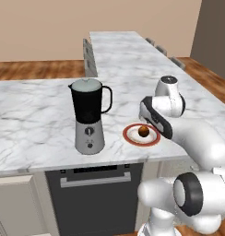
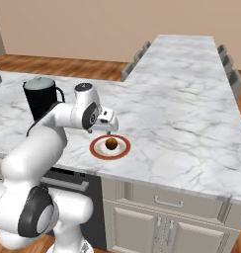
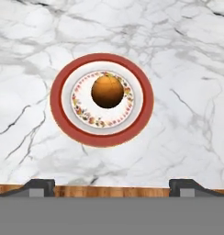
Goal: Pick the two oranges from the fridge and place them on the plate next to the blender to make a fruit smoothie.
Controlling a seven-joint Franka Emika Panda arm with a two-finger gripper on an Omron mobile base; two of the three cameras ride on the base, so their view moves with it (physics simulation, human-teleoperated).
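One orange rests in the middle of the plate, a small round plate with a white centre and reddish rim. The same orange and plate lie on the marble counter just right of the blender, which has a black jar and silver base. My gripper hangs above the plate's near side, open, its two dark fingertips wide apart with nothing between them. It also hovers over the plate in the right base view, gripper a little above the orange. The second orange and the fridge are out of view.
The plate lies close to the counter's front edge. A dark oven front sits under the counter below the blender, and beige cabinets lie to the right. Chairs line the far side. Bare marble stretches right of the plate.
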